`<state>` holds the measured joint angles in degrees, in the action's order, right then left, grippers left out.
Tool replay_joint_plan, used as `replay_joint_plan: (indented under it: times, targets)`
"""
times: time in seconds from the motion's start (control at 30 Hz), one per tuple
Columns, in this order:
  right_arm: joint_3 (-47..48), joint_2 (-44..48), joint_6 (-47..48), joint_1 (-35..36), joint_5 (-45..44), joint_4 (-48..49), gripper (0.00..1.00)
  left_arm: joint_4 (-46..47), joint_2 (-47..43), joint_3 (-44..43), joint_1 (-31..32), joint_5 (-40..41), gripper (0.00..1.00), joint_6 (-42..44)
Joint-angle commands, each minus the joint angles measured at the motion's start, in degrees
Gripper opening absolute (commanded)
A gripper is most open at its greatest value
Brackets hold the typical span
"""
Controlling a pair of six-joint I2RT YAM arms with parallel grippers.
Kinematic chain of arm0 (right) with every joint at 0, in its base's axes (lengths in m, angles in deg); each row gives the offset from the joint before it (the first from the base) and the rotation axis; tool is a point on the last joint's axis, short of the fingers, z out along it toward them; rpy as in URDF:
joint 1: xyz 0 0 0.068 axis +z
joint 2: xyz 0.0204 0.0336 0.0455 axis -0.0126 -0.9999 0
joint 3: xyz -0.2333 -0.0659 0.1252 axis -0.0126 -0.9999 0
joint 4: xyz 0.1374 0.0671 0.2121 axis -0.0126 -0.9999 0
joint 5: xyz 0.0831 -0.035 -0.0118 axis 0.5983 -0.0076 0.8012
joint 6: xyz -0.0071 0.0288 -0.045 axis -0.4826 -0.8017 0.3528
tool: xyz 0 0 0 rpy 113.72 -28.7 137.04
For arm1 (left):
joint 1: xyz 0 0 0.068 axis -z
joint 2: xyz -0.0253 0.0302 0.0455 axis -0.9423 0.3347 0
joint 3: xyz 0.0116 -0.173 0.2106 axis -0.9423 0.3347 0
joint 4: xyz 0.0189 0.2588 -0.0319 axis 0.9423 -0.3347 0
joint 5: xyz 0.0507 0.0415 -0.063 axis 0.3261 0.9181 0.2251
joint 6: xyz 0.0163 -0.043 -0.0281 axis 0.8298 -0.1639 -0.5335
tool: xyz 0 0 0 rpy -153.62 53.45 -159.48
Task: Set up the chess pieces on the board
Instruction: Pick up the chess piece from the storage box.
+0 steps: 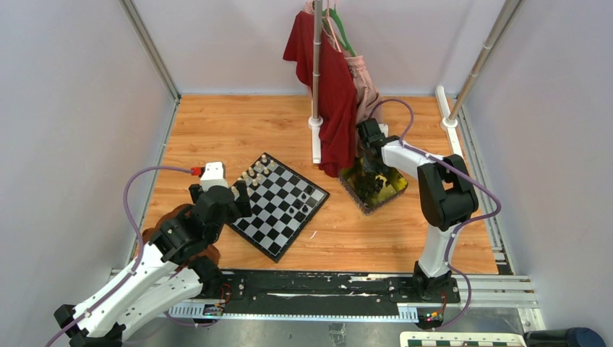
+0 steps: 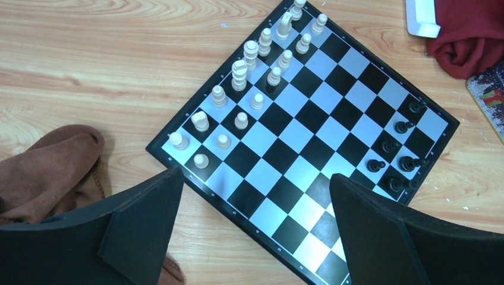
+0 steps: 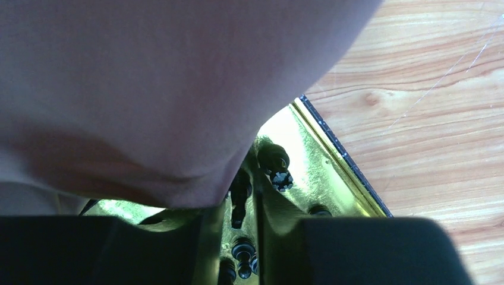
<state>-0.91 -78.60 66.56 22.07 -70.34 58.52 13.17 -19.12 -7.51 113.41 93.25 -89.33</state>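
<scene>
Board (image 1: 289, 210) is lying skewed like a diamond on tabletop (image 1: 231, 130), at 9 o'clock from tray (image 3: 333, 151) in top view. Cream pieces (image 2: 239, 74) are standing in two rows along its 10 o'clock edge, all upright. Black pieces (image 2: 389, 145), only a handful, are sitting near the 4 o'clock edge, all upright. Rest of the squares are showing bare.

L gripper (image 2: 254, 178) is hovering over the board's left corner w/ fingers spread wide, holding nothing. Brown cloth (image 2: 47, 172) is lying on the tabletop at 8 o'clock from the board, by the L arm.

R gripper (image 3: 233, 219) is reaching down into the gold tray, under hanging pink cloth (image 3: 166, 89) that is blocking much of the R wrist view. Its fingers are standing narrowly apart w/ one dark piece (image 3: 239, 196) in the gap; can't tell if they are gripping it. Loose dark pieces (image 3: 274, 160) are lying in the tray at about 6 o'clock from the fingertips. Red garment (image 1: 329, 79) is hanging off the pole (image 1: 316, 72) at 11 o'clock from the tray.
</scene>
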Motion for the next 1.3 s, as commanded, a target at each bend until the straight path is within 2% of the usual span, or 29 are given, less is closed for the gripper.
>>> replay_joint_plan:
  times: [0.0, 0.17, 0.3, 0.5, 0.63, 0.9, 1.27]
  targets:
    - [1.47, -0.99, -0.20, -1.02, -0.25, 0.55, 0.23, -0.03, 0.37, 0.24, 0.63, 0.71, 1.00, 0.03]
    - [1.17, -0.40, 0.11, -1.03, -0.54, 0.56, 0.08, -0.05, 0.31, 0.27, 0.63, 0.58, 1.00, 0.01]
    - [0.58, 0.83, 0.53, -0.95, -0.74, 0.51, 0.01, -0.13, 0.03, 0.27, 0.63, 0.56, 1.00, -0.06]
    - [0.64, 1.96, 1.20, -0.95, -0.49, -0.58, 0.04, -0.19, -0.58, 0.37, 0.63, 0.78, 1.00, -0.15]
    - [0.63, 3.42, 1.78, -0.65, -0.24, -0.79, 0.00, -0.19, -0.88, 0.33, 0.63, 0.73, 1.00, -0.15]
    - [1.12, 6.82, 3.07, 1.47, -0.64, -3.05, 0.00, -0.19, -1.19, 0.36, 0.63, 0.81, 1.00, -0.06]
    - [-2.33, 15.83, 5.58, 9.44, 1.17, -8.41, 0.00, -0.04, -3.00, 0.53, 0.63, 0.90, 1.00, -0.32]
